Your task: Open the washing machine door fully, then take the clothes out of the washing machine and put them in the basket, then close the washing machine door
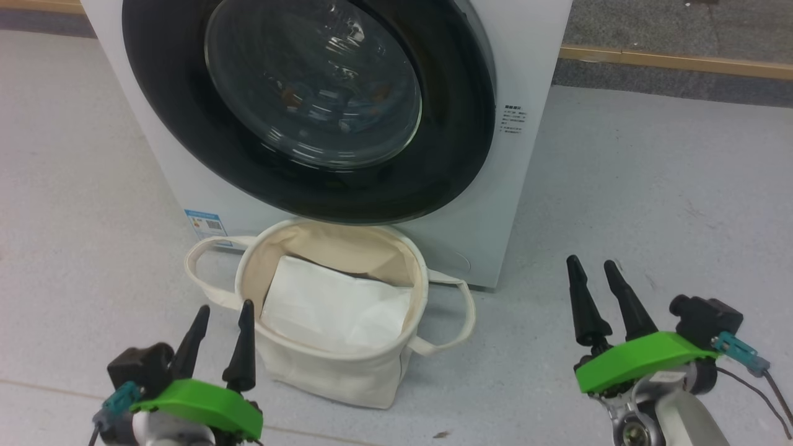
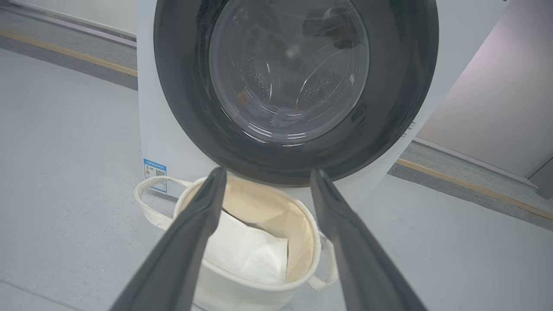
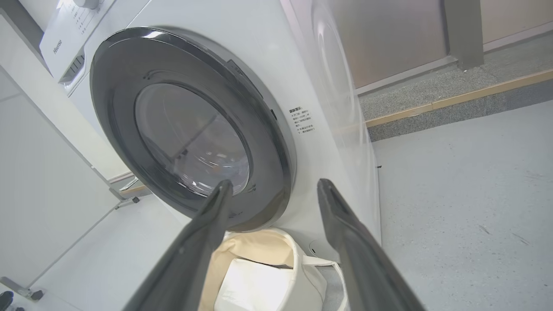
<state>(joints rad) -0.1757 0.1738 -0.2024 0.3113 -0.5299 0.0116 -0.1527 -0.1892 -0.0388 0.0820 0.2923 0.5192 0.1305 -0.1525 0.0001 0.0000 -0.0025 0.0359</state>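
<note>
Washing machine door [image 1: 458, 124] sits shut, ahead of both empty jaws, which stand wide apart

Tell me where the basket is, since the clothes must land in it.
In the head view the basket stands on the floor at lower centre, right before the washing machine, just below the washing machine door.
</note>
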